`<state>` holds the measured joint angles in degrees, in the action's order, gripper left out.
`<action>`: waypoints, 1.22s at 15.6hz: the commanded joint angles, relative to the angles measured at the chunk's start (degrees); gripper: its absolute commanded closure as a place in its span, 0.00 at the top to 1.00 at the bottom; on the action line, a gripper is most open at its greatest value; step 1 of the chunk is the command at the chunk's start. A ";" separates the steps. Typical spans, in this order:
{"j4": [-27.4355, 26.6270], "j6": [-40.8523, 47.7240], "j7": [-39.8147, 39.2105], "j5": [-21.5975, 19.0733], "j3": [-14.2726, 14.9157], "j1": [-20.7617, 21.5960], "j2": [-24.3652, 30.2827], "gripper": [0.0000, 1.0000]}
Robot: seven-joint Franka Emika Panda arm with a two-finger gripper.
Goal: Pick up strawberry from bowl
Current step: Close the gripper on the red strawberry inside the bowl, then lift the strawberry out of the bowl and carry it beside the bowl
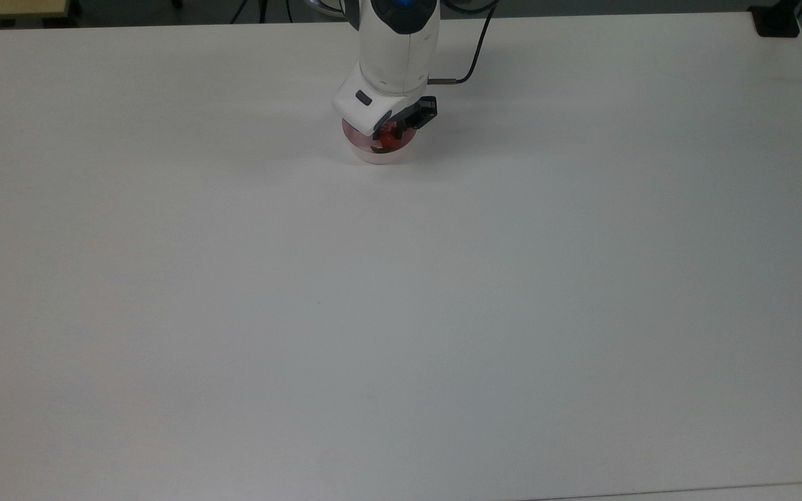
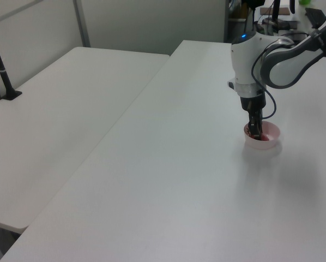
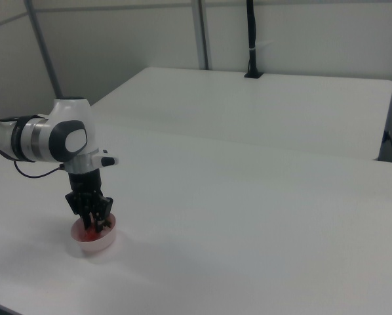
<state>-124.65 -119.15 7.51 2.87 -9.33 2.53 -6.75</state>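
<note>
Your strawberry (image 1: pixel 388 139) sits inside the pink bowl (image 1: pixel 401 152), w/ just a bit of red showing under the black fingers. In the right view it's a small red spot (image 3: pixel 91 229) in the bowl (image 3: pixel 104 241), at 6 o'clock from the arm's head.

The gripper (image 1: pixel 387 138) is down in the bowl, fingers close on both sides of the berry. They look like they pinch it, but you can't tell for sure if they squeeze it. In the left view the gripper (image 2: pixel 255 132) points straight down into the bowl (image 2: pixel 271 142), at the bowl's 9 o'clock side. In the right view the gripper (image 3: pixel 91 224) also dips past the rim.

The bowl stands flat on the white table (image 1: pixel 401 313), near the table's 12 o'clock edge in the top view. The white arm (image 1: pixel 395 42) comes in from 12 o'clock, w/ a black cable (image 1: pixel 470 66) hanging at about 2 o'clock from the bowl. A 2nd white table (image 2: pixel 59 125) stands beside yours at 9 o'clock in the left view, touching edge to edge.
</note>
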 commanded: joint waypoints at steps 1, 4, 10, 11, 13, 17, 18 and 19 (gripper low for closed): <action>2.37 1.19 0.40 -0.67 0.01 -0.77 1.21 0.21; 8.96 5.24 -2.39 -0.67 0.01 -4.10 1.21 0.21; 17.32 7.80 -14.43 -0.93 0.45 -12.71 -0.36 0.22; 18.11 7.71 -16.19 -0.67 0.54 -14.38 -1.68 0.22; 20.13 7.01 -18.93 -0.14 0.54 -16.67 -4.75 0.22; 23.66 3.68 -18.76 2.48 0.63 -17.30 -12.05 0.24; 23.66 2.62 -18.67 3.02 0.97 -17.30 -13.19 0.25; 23.75 2.00 -18.67 3.11 1.50 -17.21 -13.99 0.25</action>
<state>-103.58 -115.18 -10.91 4.43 -8.69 -15.38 -16.27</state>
